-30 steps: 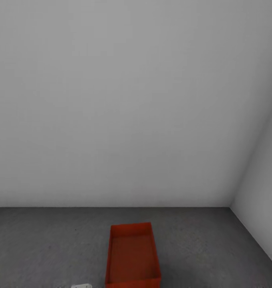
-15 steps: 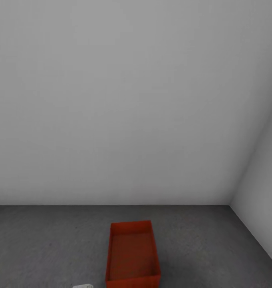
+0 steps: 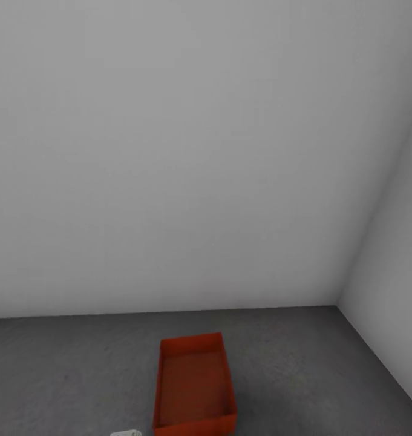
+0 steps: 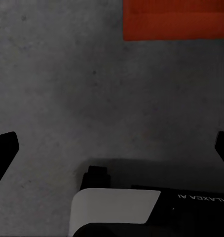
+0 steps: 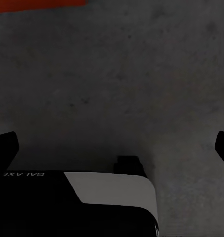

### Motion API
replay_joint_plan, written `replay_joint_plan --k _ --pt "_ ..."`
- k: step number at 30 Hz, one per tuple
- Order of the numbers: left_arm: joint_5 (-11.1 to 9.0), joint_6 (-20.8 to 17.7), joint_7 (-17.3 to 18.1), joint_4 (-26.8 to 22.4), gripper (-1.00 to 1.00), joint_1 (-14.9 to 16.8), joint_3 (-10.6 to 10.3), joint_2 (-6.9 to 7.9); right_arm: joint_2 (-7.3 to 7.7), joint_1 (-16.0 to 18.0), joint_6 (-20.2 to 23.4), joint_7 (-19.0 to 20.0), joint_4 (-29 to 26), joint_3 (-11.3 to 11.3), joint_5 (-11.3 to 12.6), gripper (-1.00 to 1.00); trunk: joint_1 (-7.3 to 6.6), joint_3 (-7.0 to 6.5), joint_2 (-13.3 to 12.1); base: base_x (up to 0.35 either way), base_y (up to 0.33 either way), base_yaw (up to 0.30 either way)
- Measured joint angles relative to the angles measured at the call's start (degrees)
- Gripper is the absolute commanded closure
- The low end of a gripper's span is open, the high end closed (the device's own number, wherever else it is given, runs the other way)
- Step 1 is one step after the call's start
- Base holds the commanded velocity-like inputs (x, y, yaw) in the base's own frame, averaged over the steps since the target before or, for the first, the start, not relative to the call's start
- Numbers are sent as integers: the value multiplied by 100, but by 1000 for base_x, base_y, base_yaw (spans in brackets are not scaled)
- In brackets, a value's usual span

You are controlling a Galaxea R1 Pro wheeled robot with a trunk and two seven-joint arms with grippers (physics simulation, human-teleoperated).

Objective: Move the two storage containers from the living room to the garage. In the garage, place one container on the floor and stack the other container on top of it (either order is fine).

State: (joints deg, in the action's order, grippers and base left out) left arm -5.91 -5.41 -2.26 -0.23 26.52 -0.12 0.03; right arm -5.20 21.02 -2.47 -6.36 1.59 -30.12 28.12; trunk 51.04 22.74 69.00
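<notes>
Container (image 3: 194, 384) is sitting empty on the garage floor (image 3: 60, 369), long axis pointing away toward the wall (image 3: 169, 151). Left gripper (image 4: 112, 148) and right gripper (image 5: 114, 148) are both hanging spread wide just beside its near end, gripping nothing, left looking nearer.

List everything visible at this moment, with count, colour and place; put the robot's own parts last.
Orange-red rectangular open-top storage container: one, empty, on the floor near the wall corner.
Dark grey speckled concrete floor: one, under the container.
Plain grey-white walls: two, meeting in a corner to the right.
Left gripper: black fingers spread apart, holding nothing, above the floor.
Right gripper: black fingers spread apart, holding nothing, above the floor.
White robot part: one, at the head view's lower edge.
</notes>
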Motion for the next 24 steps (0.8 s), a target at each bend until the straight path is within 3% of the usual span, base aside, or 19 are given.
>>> replay_joint_plan --k 24 --pt "0 -1 5 0 -100 0 0 -9 -2 0 0 -1 0 0 0 -100 0 0 0 0 0 -245"
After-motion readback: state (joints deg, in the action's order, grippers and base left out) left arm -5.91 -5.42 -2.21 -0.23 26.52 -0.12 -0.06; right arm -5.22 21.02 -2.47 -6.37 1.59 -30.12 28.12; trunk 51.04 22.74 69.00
